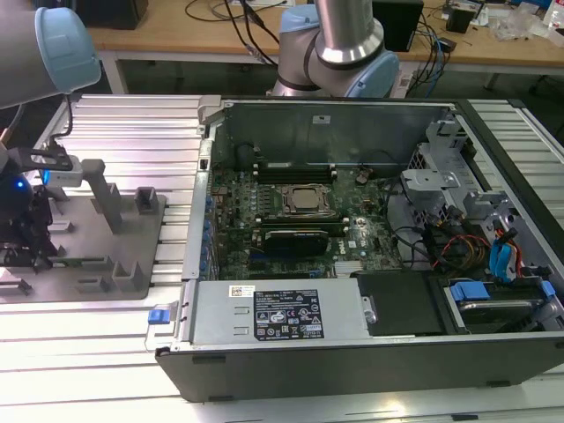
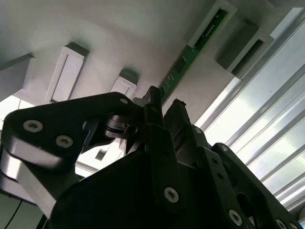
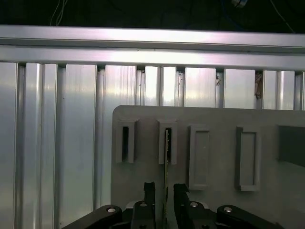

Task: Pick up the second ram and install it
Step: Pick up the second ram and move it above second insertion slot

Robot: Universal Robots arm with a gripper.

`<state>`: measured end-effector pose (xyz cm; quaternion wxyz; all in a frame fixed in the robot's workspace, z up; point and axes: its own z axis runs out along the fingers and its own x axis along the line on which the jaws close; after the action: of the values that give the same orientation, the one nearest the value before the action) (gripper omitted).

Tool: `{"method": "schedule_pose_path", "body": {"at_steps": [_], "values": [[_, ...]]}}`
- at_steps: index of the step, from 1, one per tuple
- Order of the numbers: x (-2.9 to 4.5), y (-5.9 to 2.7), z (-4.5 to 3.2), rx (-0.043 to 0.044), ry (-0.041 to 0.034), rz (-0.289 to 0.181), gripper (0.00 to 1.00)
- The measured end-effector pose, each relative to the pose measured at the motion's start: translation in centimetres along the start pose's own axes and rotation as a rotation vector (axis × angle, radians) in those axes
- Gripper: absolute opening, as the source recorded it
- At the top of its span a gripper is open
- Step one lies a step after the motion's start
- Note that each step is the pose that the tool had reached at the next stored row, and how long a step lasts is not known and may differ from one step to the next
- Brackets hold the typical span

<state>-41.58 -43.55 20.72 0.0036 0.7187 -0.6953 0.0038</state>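
Observation:
The second ram (image 3: pixel 166 160) is a thin green stick standing on edge in a slot of the grey holder plate (image 3: pixel 214 119). In the second wrist view the second ram (image 2: pixel 190 57) runs away from the fingers toward a raised slot block. My gripper (image 3: pixel 164 191) is low over the stick, one black finger on each side of it, with a gap showing on both sides, so it is open. In the exterior view my gripper (image 1: pixel 31 256) hangs over the grey holder plate (image 1: pixel 132 229) at that view's left, beside the open computer case (image 1: pixel 335 115).
Inside the case lies the motherboard with the square CPU socket (image 1: pixel 304 201), long black memory slots (image 1: pixel 295 167) behind it and a black expansion card (image 1: pixel 304 236) in front. Upright grey posts (image 1: pixel 107 198) stand on the holder plate. Ribbed aluminium table (image 3: pixel 57 143) surrounds everything.

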Motion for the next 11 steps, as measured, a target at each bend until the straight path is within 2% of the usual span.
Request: {"method": "schedule_pose_path", "body": {"at_steps": [11], "values": [[-0.11, 0.0, -0.16, 0.0001, 0.0, 0.0, 0.28]]}}
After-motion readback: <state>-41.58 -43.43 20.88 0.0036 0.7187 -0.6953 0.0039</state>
